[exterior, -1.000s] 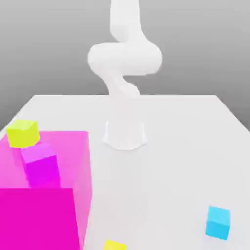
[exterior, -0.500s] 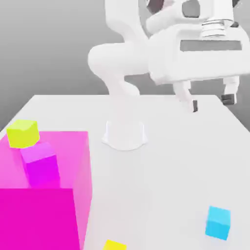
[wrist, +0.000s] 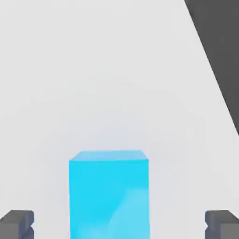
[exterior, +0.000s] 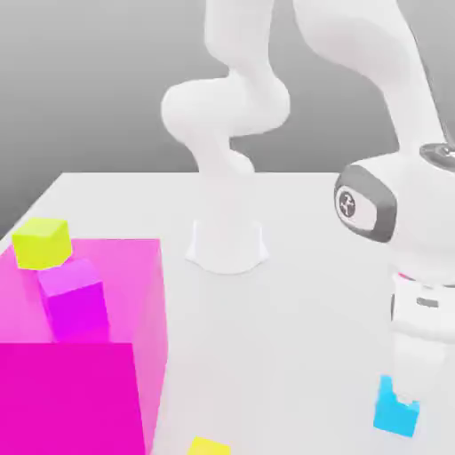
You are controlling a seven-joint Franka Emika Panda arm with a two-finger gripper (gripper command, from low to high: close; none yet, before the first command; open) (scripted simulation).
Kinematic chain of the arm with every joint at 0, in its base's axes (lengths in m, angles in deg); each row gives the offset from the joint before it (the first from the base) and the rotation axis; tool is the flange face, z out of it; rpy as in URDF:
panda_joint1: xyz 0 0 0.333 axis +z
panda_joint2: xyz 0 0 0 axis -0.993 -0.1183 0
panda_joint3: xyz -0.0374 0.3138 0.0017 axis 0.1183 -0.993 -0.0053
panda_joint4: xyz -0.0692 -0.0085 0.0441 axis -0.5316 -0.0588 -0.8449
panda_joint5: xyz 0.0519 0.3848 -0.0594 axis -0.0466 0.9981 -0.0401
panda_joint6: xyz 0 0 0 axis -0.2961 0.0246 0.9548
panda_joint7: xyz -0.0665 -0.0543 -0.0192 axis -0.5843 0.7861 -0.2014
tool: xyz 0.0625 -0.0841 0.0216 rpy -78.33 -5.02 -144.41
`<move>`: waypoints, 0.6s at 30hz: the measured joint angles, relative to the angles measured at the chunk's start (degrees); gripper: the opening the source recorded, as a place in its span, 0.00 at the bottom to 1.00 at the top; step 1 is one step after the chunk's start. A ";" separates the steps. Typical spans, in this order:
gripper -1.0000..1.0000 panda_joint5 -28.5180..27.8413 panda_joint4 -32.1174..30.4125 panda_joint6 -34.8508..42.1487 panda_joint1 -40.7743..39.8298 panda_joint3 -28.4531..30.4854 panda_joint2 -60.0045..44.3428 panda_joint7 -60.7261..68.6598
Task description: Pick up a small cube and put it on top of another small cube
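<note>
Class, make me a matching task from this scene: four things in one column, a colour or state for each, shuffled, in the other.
Things:
1. small cube
2. big block
3. pincer
4. cube at the picture's bottom edge

Colour or state:
A. open
B. yellow
C. cyan
D. magenta

Pairs: 1-C, 2-D, 3-A, 4-B

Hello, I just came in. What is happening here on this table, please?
A white robot arm has its gripper lowered over the small cyan cube near the table's front edge, on the exterior view's right. In the hand view its fingers stand open on either side of the cube, apart from it. The cube sits on the table, not yet grasped.
</note>
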 joint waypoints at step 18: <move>0.00 3.48 1.43 8.49 -7.18 4.39 6.68 1.85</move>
